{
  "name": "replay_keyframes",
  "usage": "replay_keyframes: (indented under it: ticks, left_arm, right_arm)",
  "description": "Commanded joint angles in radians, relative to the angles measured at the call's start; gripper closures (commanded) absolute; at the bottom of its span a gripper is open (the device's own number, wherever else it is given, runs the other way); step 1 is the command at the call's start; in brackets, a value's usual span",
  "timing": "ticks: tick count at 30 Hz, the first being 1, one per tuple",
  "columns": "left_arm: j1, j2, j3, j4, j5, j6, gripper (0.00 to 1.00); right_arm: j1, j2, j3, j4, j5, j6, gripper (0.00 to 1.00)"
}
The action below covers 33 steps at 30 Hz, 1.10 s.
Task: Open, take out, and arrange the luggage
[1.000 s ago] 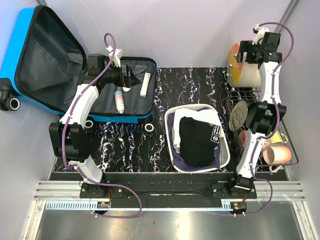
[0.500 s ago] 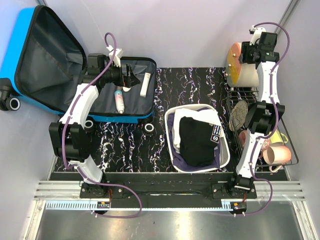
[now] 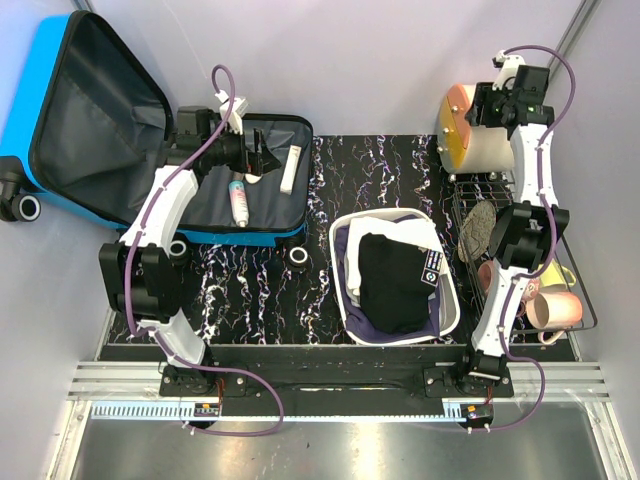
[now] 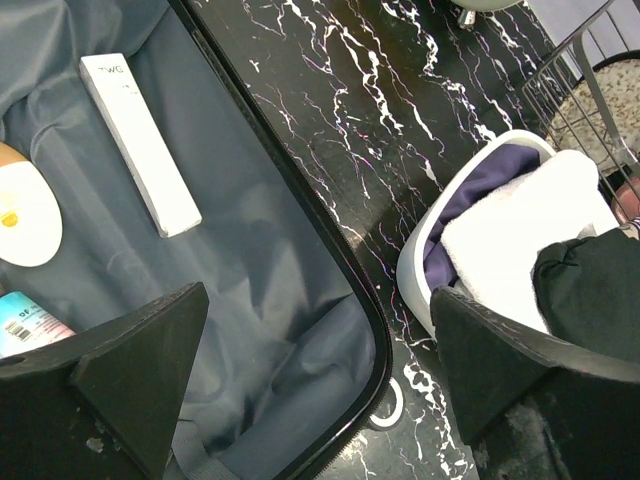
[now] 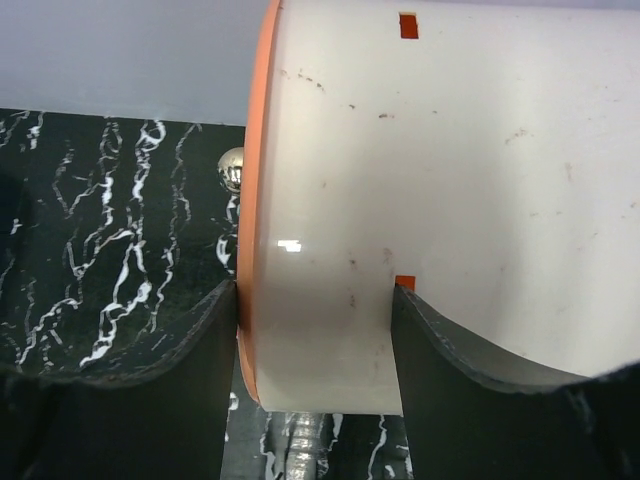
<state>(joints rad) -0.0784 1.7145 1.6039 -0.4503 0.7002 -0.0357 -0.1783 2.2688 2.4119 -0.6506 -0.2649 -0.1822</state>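
Note:
The blue suitcase (image 3: 60, 60) lies open at the far left, its lid tilted up against the wall and its grey-lined base (image 3: 265, 205) flat on the table. In the base lie a white long box (image 3: 291, 168), a bottle (image 3: 239, 203) and a round cream item (image 3: 252, 177). My left gripper (image 3: 262, 155) hovers open and empty over the base. The left wrist view shows the lining (image 4: 250, 250), the box (image 4: 140, 145) and my open gripper (image 4: 318, 330). My right gripper (image 3: 482, 105) is shut on a white cabinet with an orange and yellow front, which also shows in the right wrist view (image 5: 400, 180).
A white basin (image 3: 449, 290) holding black, white and purple clothes stands mid-table; its rim shows in the left wrist view (image 4: 415, 260). A wire rack (image 3: 520, 185) with cups and a plate stands at the right edge. The table top is black marble (image 3: 250, 300).
My right gripper has moved a little to the left with the white cabinet in it. The left arm has not moved.

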Motion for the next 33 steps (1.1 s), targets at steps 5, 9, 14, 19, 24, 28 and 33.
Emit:
replay_keyframes:
  ticks: [5,9,14,19,24,28,33]
  left_arm:
    - [-0.032,0.031,0.063,0.048,0.027,0.014,0.01]
    - [-0.053,0.053,0.077,0.061,0.018,0.013,0.01]
    - [-0.083,0.092,0.088,0.09,0.022,0.01,0.01]
    - [-0.092,0.128,0.126,0.097,0.024,-0.003,0.01]
    - [-0.089,0.128,0.125,0.093,0.021,0.011,0.01]
    - [-0.09,0.119,0.117,0.088,0.016,0.017,0.01]
    - [-0.086,0.102,0.096,0.09,0.013,0.026,0.01]
  right_arm:
    - [0.109,-0.135,-0.094,0.032,-0.16,0.096,0.83]
    - [0.164,-0.208,-0.189,0.061,-0.181,0.095,0.82]
    - [0.227,-0.275,-0.315,0.095,-0.148,0.076,0.7]
    - [0.257,-0.296,-0.355,0.1,0.033,0.035,0.45]
    - [0.266,-0.334,-0.375,0.108,-0.002,0.027,0.22]
    - [0.295,-0.385,-0.439,0.156,-0.036,-0.022,0.18]
    - [0.345,-0.423,-0.461,0.192,0.042,-0.06,0.16]
